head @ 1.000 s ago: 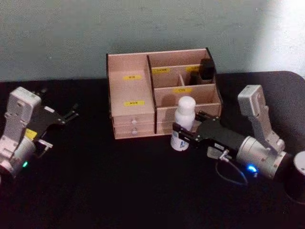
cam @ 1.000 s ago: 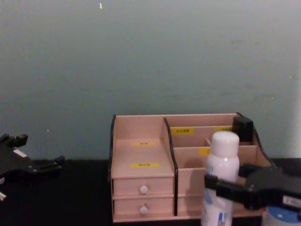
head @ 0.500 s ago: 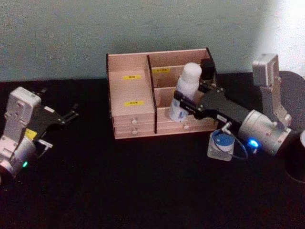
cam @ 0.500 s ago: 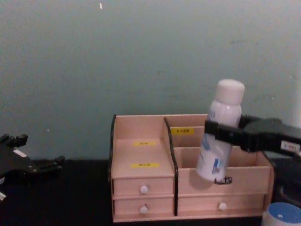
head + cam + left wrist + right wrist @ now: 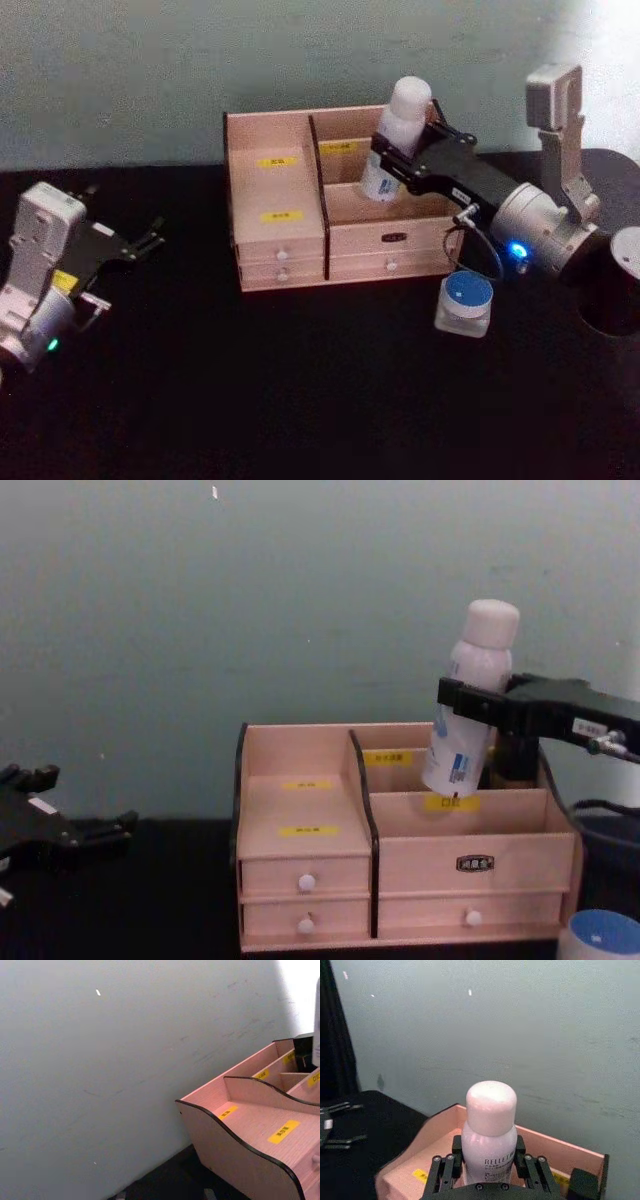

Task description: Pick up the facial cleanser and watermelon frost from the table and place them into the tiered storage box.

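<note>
The facial cleanser (image 5: 408, 105), a white bottle with a rounded cap, hangs slightly tilted over the rear right compartments of the tiered storage box (image 5: 280, 190). My right gripper (image 5: 392, 152) is shut on the bottle's body. From the chest the bottle (image 5: 478, 670) has its base just above the box's middle tier (image 5: 300, 810), with the gripper (image 5: 462, 702) across it. The right wrist view looks down on the bottle (image 5: 489, 1120) between the fingers. A small clear container with a round blue lid (image 5: 467, 300), which I take for the watermelon frost, stands on the table right of the box. My left gripper (image 5: 148, 236) rests open at the far left.
A black block (image 5: 585, 1180) sits in the box's back right compartment. A dark cylinder with a grey top (image 5: 620, 280) at the table's right edge is part of my right arm. The black table (image 5: 300, 400) spreads in front of the box, and a pale wall rises behind it.
My right gripper has lifted the bottle from the table in front of the box and carried it up and back over the right compartments, uncovering the blue-lidded container. The left arm has not moved.
</note>
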You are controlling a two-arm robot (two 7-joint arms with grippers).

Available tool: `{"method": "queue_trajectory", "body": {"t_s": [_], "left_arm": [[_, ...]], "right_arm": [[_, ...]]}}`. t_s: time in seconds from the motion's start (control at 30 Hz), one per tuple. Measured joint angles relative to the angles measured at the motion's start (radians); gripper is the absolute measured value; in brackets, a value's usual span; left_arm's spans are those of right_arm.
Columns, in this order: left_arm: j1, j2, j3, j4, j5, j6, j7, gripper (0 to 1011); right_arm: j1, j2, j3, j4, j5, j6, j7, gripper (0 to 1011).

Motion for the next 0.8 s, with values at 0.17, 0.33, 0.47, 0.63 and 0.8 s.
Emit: {"method": "queue_trajectory", "body": {"t_s": [0.17,0.33,0.47,0.63,0.8], "left_arm": [[0.000,0.000,0.000,0.000,0.000,0.000,0.000,1001],[0.000,0.000,0.000,0.000,0.000,0.000,0.000,1001],[0.000,0.000,0.000,0.000,0.000,0.000,0.000,1001],[0.000,0.000,0.000,0.000,0.000,0.000,0.000,1001],[0.000,0.000,0.000,0.000,0.000,0.000,0.000,1001]], "right_arm": [[0.034,-0.022,-0.004,0.052,-0.019,-0.012,-0.005,594],[0.068,-0.042,-0.008,0.104,-0.038,-0.024,-0.004,594],[0.090,-0.056,-0.009,0.134,-0.047,-0.027,-0.001,594],[0.116,-0.074,-0.012,0.172,-0.059,-0.030,0.005,594],[0.136,-0.087,-0.015,0.201,-0.067,-0.032,0.009,594]]}}
